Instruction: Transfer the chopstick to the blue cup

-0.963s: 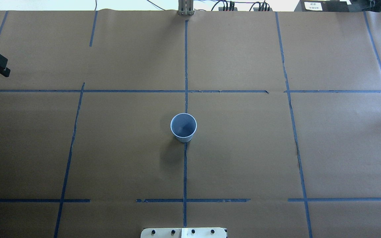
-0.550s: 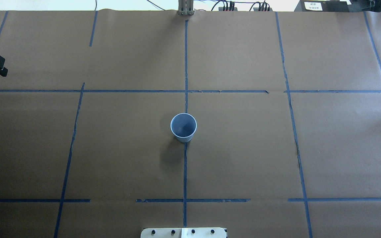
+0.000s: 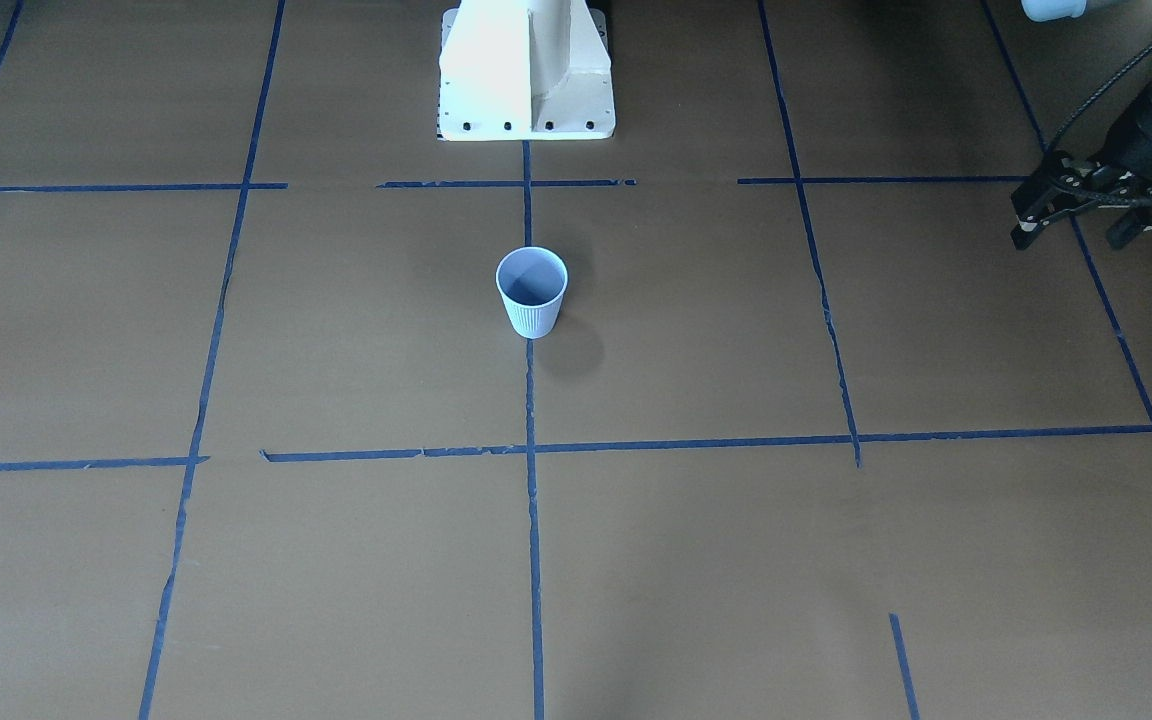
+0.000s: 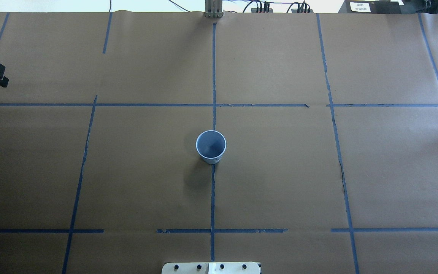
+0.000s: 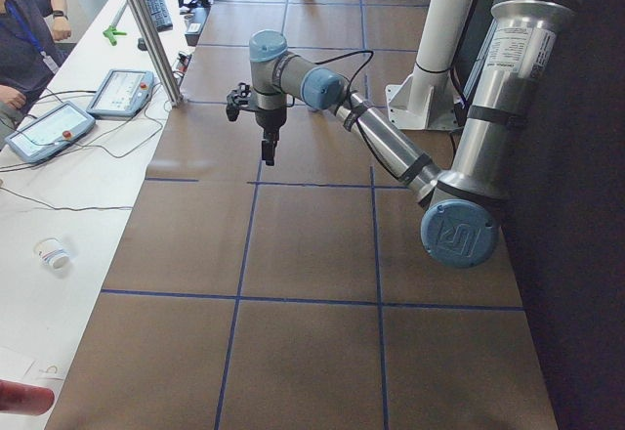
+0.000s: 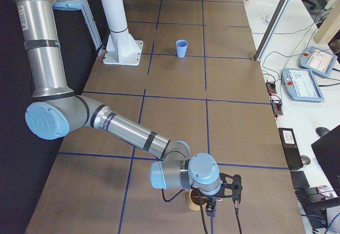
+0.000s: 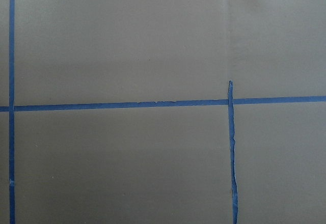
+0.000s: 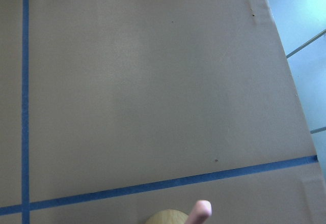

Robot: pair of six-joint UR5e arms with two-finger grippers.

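Plainly, what matters here is that the chopstick (image 8: 201, 212) sits at the right end of the bench (image 4: 280, 182), far from where it must go. In the right wrist view we see only its pale pink tip poking up at the bottom edge, just beside the rim of a tan cup (image 8: 165, 218) that seems to hold it. We judge that its long axis is close to upright, pointing toward the camera. The right gripper (image 6: 222, 208) hangs directly over that tan cup in the right side view, so the stick lies just below it. Its jaws are wide apart. The blue cup (image 4: 211, 146) stands upright at the middle of the bench, mouth up and with nothing seen inside, well apart from the right gripper and toward the robot's left of it. The left gripper (image 3: 1068, 240) hovers at the opposite end with its fingers spread and nothing between them, farther still from the stick. We judge the right arm is the one to lift the stick straight up along its axis, then carry it toward the centre.
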